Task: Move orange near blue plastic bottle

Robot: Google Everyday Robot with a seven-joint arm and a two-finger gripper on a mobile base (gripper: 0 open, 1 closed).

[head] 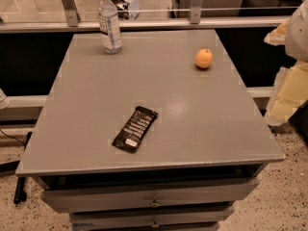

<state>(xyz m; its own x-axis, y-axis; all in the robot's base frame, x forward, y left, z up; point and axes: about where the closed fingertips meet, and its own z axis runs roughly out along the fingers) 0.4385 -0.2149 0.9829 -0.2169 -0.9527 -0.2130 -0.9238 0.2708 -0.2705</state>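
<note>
The orange (204, 58) sits on the grey table top (192, 124) near its far right corner. The blue plastic bottle (109, 23), clear with a white cap and a pale label, stands upright near the far left corner. Bottle and orange are well apart, over half the table's width. My gripper (285, 99) shows as a pale, blurred shape at the right edge of the view, off the table's right side. It is to the right of the orange and nearer to me, and it touches nothing on the table.
A flat black snack wrapper (135, 128) lies on the table's near middle. Drawers (154, 201) sit under the front edge. A metal rail and glass (192, 23) run behind the table. A black cable (21, 177) lies on the floor at left.
</note>
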